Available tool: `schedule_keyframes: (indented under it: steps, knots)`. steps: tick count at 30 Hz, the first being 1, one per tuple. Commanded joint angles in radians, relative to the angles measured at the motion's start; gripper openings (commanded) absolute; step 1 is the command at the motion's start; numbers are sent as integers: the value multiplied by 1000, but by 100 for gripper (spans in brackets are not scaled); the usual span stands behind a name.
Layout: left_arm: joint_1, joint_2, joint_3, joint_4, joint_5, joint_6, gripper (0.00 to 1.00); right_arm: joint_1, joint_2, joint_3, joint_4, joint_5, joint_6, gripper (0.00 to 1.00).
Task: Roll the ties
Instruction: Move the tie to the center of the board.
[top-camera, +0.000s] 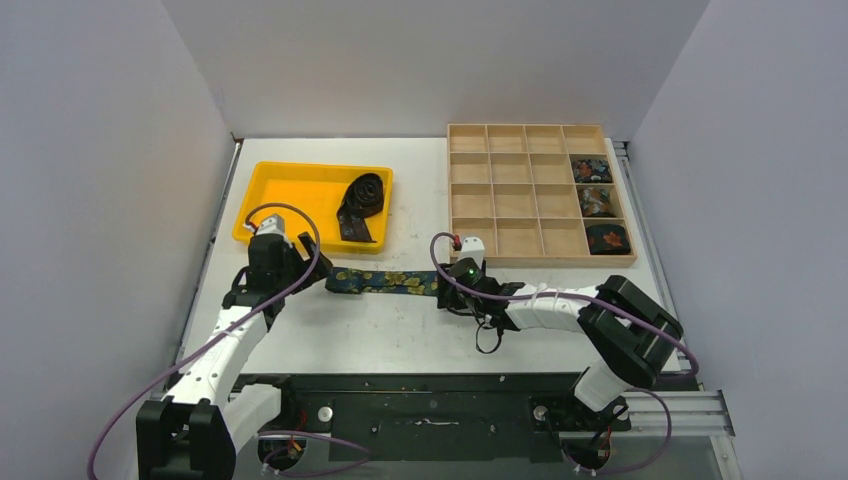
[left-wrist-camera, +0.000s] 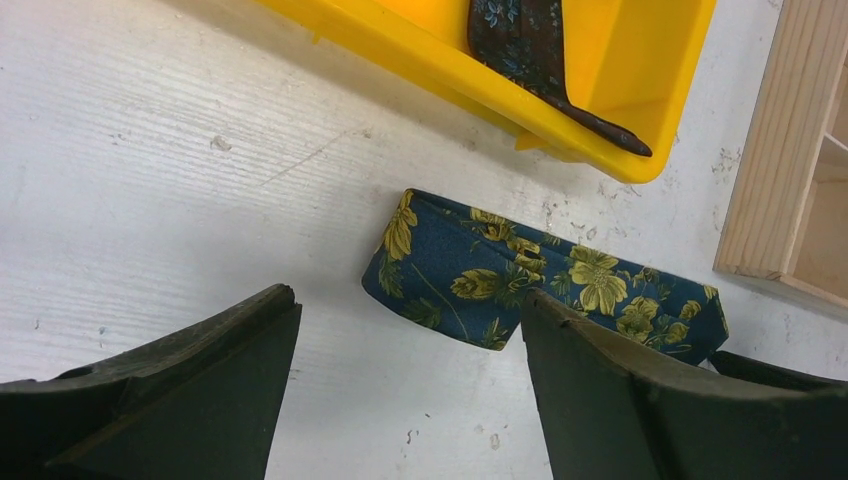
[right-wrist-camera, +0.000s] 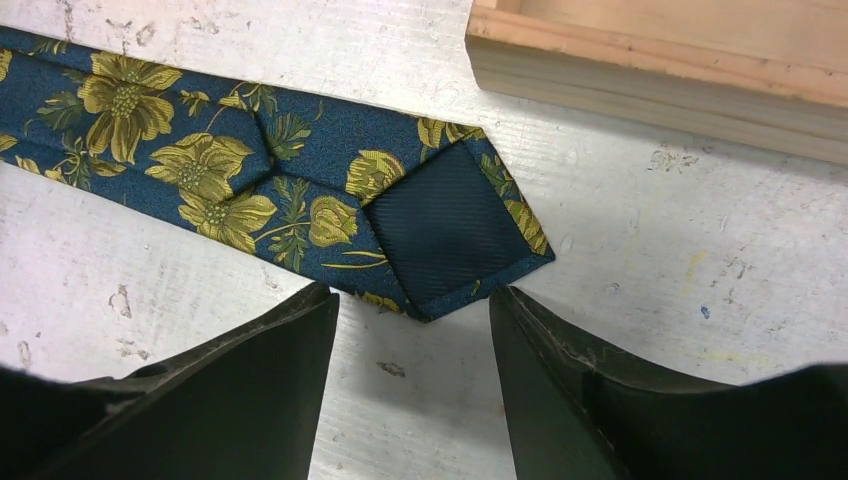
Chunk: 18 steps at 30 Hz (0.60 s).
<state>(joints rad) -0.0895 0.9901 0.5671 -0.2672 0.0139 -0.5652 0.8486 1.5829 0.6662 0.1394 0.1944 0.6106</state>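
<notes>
A navy tie with yellow flowers (top-camera: 385, 281) lies flat on the white table between my two grippers. Its folded left end (left-wrist-camera: 470, 270) sits just ahead of my left gripper (left-wrist-camera: 408, 300), which is open with only bare table between its fingers; the right fingertip (left-wrist-camera: 560, 340) overlaps the fabric's edge. The tie's pointed tip (right-wrist-camera: 450, 230), with its dark lining showing, lies just in front of my right gripper (right-wrist-camera: 412, 295), open and holding nothing. In the top view the left gripper (top-camera: 312, 273) and the right gripper (top-camera: 447, 284) stand at the tie's two ends.
A yellow tray (top-camera: 270, 200) at the back left holds a loosely coiled dark tie (top-camera: 360, 205). A wooden grid box (top-camera: 500, 190) at the back right has rolled ties (top-camera: 597, 202) in its right column. The box's near edge (right-wrist-camera: 650, 70) is close beyond the tie's tip.
</notes>
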Motion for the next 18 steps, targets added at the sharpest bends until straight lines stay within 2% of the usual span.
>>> schedule_keyframes:
  steps: [1, 3, 6, 11, 13, 16, 17, 18]
  knots:
    - [7, -32, 36, -54, 23, -1, 73, 2, -40, 22, -35, -2, -23, 59]
    - [2, -58, 32, -93, 41, -23, 63, 4, -83, 6, -31, -15, -25, 61]
    - [-2, -125, -12, -110, 49, -60, 57, 7, -146, -21, -27, -31, -27, 63]
    - [-16, -184, -19, -113, -6, -72, 56, 11, -210, -43, -30, -43, -27, 63]
    - [-14, -159, 9, -113, -6, -50, 66, 17, -208, -34, -24, -62, -22, 63]
    - [-1, -93, 55, -124, -28, -7, 94, 39, -183, -2, 9, -111, 4, 64]
    - [9, -68, 68, -129, -36, -9, 98, 50, -168, 12, 33, -126, 16, 65]
    - [25, -45, 77, -125, -20, -11, 97, 65, -149, 34, 53, -139, 30, 65]
